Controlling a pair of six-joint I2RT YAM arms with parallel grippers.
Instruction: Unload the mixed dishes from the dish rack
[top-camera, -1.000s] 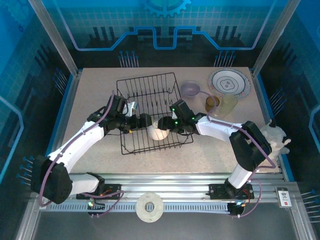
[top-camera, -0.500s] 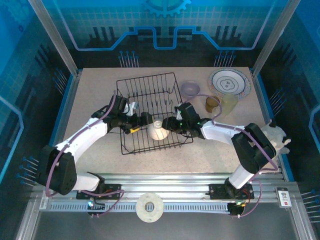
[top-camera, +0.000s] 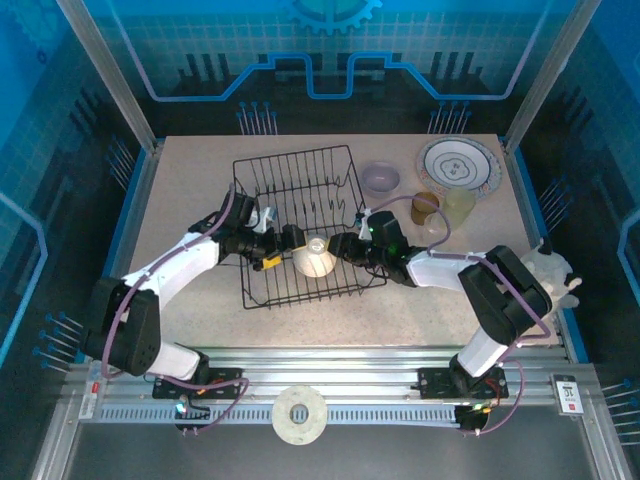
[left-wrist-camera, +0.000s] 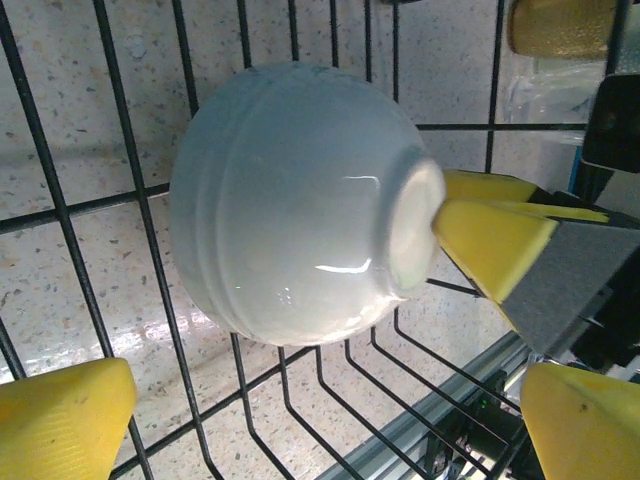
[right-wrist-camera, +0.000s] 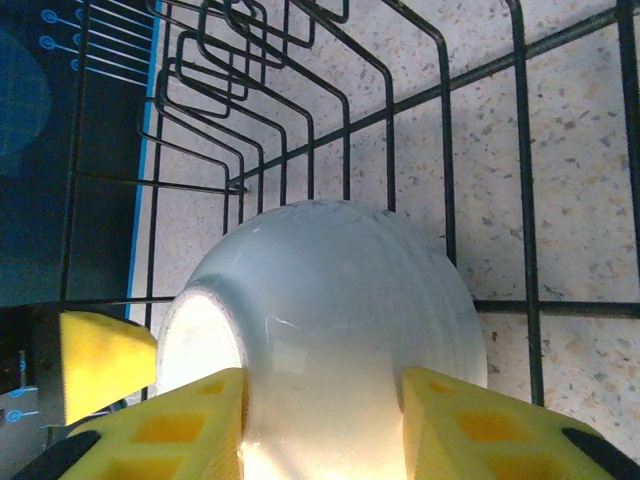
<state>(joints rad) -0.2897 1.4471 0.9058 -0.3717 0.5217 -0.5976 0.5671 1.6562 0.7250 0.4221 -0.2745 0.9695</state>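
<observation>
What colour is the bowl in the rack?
Plain cream-white bowl, clearest in the left wrist view.

The left pincer (top-camera: 285, 242) and right pincer (top-camera: 338, 247) flank the small cream bowl (top-camera: 314, 260) inside the dish rack (top-camera: 292, 153).
The bowl lies in the rack's near half on the counter (top-camera: 200, 180); 1 purple-rimmed plate (top-camera: 459, 165) stands well apart, far right.

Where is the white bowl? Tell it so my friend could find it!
Find the black wire rack on the table. The bowl lies inside it, near the front. It is the only dish in the rack, and cream; the purple bowl sits outside.
</observation>
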